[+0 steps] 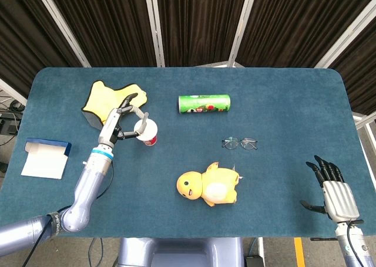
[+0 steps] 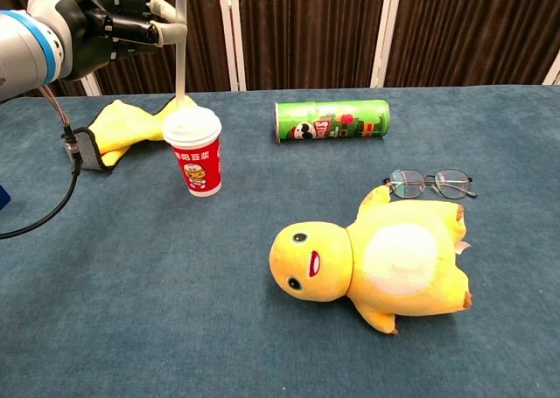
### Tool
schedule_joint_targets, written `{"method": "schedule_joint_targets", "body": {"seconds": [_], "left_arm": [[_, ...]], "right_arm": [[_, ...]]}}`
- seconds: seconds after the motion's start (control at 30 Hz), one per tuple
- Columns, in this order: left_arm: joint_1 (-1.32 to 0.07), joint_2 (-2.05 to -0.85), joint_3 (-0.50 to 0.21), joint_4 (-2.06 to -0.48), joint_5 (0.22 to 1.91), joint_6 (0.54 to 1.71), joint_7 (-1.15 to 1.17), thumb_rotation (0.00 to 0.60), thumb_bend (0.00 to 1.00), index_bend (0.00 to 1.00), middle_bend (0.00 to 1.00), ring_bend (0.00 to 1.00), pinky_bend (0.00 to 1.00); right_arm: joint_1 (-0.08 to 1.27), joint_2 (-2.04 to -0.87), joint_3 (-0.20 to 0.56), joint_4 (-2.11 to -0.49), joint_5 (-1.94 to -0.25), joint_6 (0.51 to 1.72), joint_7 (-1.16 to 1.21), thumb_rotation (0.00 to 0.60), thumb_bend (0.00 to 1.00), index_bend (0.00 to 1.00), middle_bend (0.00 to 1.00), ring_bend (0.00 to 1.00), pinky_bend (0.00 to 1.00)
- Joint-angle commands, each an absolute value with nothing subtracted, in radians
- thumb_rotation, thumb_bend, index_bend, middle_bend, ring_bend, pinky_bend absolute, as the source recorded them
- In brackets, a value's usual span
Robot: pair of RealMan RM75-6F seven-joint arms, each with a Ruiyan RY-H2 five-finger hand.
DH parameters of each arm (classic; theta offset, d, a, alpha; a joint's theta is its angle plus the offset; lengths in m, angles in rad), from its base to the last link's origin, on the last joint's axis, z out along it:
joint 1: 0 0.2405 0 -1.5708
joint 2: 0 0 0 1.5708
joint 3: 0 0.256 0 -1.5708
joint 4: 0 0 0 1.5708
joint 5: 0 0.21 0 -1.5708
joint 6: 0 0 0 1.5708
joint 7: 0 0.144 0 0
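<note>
1. Left hand (image 2: 105, 26): clenched on a straw (image 2: 180, 39), held upright, tip just above the lid of the red paper cup (image 2: 196, 153).
2. Right hand (image 1: 335, 188): released, fingers spread, at table's (image 1: 294, 102) near corner.

Bright even overhead light, soft faint shadows, sharp focus, perhaps slight edge distortion

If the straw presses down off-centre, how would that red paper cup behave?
The red paper cup looks tall, narrow-based and probably light, so it may tip or slide on the table. The straw, held upright by the left hand, looks thin and may bend.
</note>
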State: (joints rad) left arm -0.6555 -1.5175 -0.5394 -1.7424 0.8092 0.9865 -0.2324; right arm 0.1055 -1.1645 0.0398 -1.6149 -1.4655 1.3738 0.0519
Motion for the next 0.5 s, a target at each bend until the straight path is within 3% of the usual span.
{"method": "schedule_joint_targets", "body": {"seconds": [0.03,0.5], "left_arm": [[-0.655,-1.516,-0.532,-1.738,0.805,0.983,-0.243,0.6,0.41,0.59,0.06,0.0,0.0],[-0.66,-1.525,-0.509,-1.685,0.82,0.951,-0.308,0.6,0.41,0.59,0.06,0.0,0.0]], "right_arm": [[0.106,-1.165,0.039,-1.614,-1.466,1.374,0.05,0.6,0.09,0.12,0.0,0.0,0.0],[0.107,-1.166,0.035,-1.612,-1.462,1.364,0.059,0.6,0.09,0.12,0.0,0.0,0.0]]}}
